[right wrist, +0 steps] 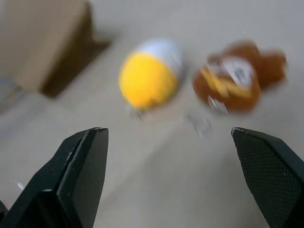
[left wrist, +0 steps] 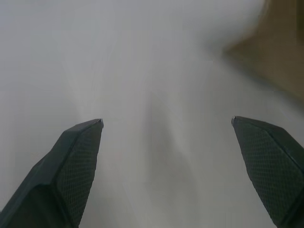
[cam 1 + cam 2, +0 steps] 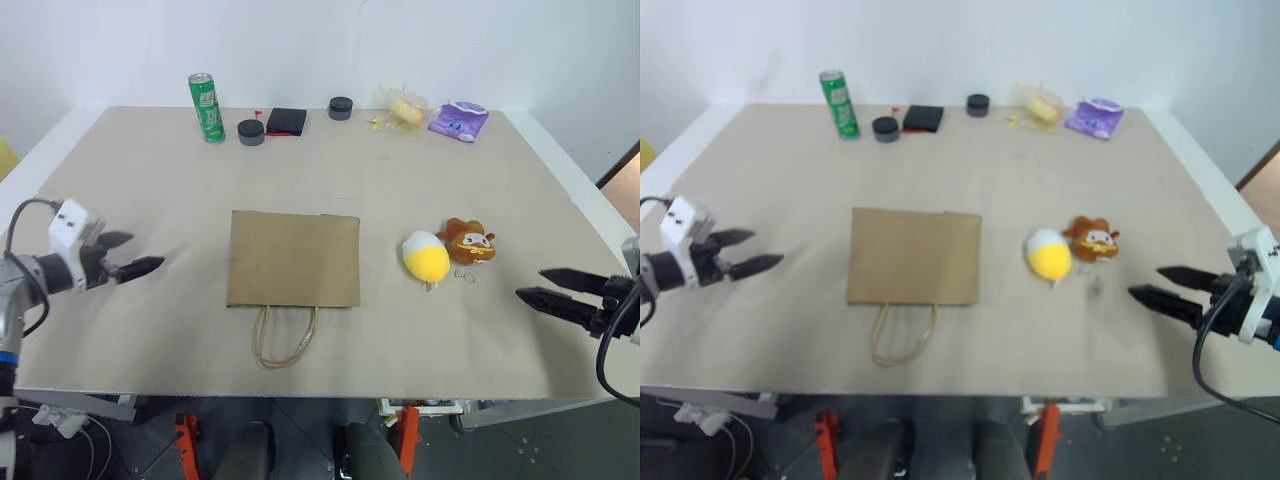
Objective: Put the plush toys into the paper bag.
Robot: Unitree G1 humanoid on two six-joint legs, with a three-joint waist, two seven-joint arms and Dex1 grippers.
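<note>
**Both grippers wide and empty beside the flat bag and the two toys**

Head camera views. The paper bag (image 3: 294,258) lies flat near the middle of the table (image 3: 400,340), its twisted-cord handles (image 3: 284,338) pointing toward the near edge. To the bag's right, apart from it, rest the plush toys: the yellow and white egg toy (image 3: 425,256) and, close to it on the far-right side, the brown animal toy (image 3: 468,242). The left gripper (image 3: 136,254) hovers over the table's left side, well apart from the bag, fingers spread and holding nothing. The right gripper (image 3: 548,286) hovers near the right edge, near the toys but clear of them, fingers likewise spread and empty. Along the far edge stand a green can (image 3: 207,107), two dark round lids (image 3: 251,132), a black wallet-like item (image 3: 287,121), a clear-wrapped snack (image 3: 404,109) and a purple packet (image 3: 458,120).

Left wrist view. The two fingers stand wide over bare table; a brown corner of the bag shows beyond them.

Right wrist view. Between the widely parted fingers, further ahead, lie the egg toy and the brown toy side by side, the bag's edge beyond the egg.
</note>
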